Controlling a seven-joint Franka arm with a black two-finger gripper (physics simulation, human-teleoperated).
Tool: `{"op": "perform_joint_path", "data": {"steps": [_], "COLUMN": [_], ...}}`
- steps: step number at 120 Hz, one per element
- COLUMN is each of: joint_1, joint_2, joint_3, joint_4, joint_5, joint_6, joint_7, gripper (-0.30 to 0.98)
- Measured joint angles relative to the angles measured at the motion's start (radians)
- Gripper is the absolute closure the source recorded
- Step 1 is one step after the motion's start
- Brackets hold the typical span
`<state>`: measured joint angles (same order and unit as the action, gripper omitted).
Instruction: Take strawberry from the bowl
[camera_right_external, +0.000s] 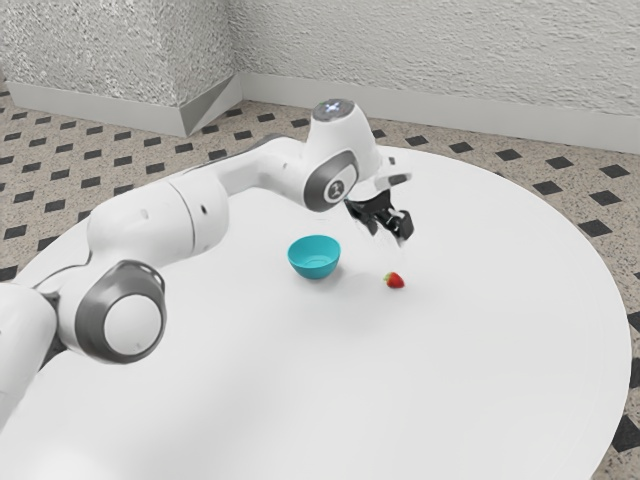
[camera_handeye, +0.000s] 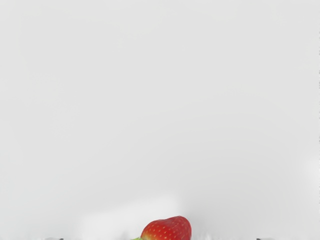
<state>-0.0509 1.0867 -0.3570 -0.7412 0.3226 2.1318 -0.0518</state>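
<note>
Red strawberry, a bit of green at one end, against white tabletop.

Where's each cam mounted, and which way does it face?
Exterior: beside the arm, looking down across the round table at bowl and strawberry; arm and open gripper show.
Wrist: on the arm's end, facing down at table and strawberry; dark slivers at the lower edge, possibly fingertips.
Shared: strawberry, table.

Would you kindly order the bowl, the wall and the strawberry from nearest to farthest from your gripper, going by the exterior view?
1. Strawberry: on the table, below my open gripper.
2. Teal bowl: on the table, toward the exterior view's left.
3. Wall: beyond the table's far edge.
</note>
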Motion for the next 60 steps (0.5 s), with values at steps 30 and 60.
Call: {"op": "perform_joint_path", "data": {"steps": [30,60], "joint_1": [0.010,0.025], "joint_2": [-0.400,-0.611], "joint_3": [0.096,0.141], "joint_4": [-0.354,-0.481], "joint_5": [-0.011,-0.075], "joint_6": [-0.139,-0.254], "joint_7": [-0.006,-0.024], "gripper": [0.06,0.02]}}
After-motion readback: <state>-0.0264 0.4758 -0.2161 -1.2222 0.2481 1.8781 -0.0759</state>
